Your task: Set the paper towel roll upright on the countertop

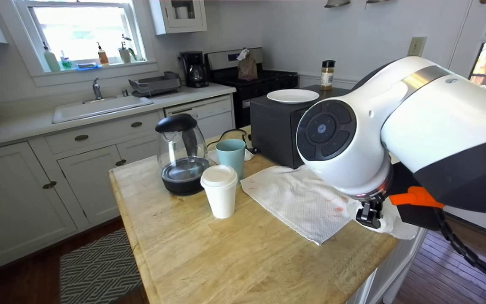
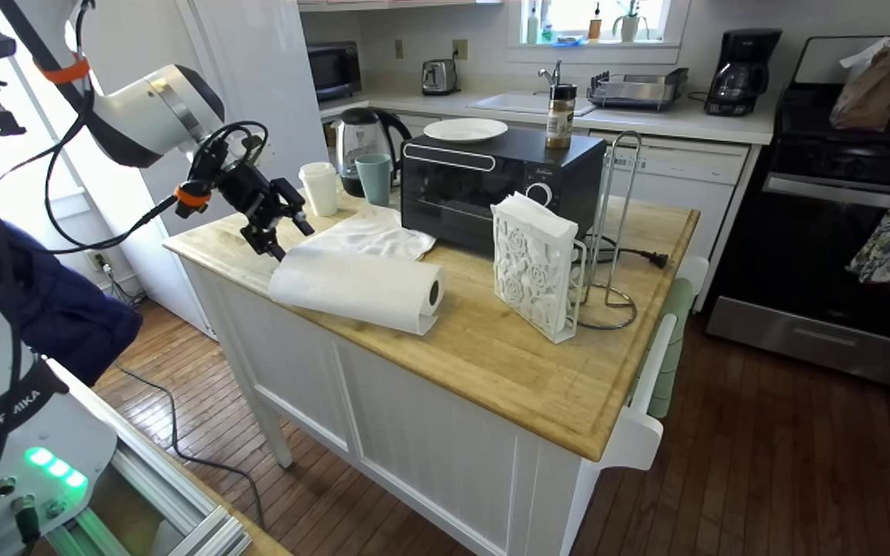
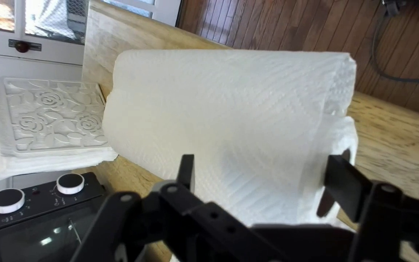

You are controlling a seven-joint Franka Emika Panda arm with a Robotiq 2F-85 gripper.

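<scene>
Your gripper [image 2: 293, 241] is spread wide, gripping nothing; a sideways nudge could send the paper towel roll [image 2: 352, 286] over the nearby edge of the countertop [image 2: 514, 363].

In an exterior view, written in white on the black band [image 2: 25, 401] around the robot's base [image 2: 32, 432]: "ANKA", then "MIKA", cut off at the front by the edge and partly covered in the middle. On the spice jar [image 1: 328, 74], a label [image 1: 326, 79] too small to read. On the round button pad [image 1: 326, 130], little signs [image 1: 322, 128] too faint to make out. In the wrist view, blurry marks [image 3: 59, 199] beside the knobs [image 3: 70, 183] of the toaster oven [image 3: 35, 225].
</scene>
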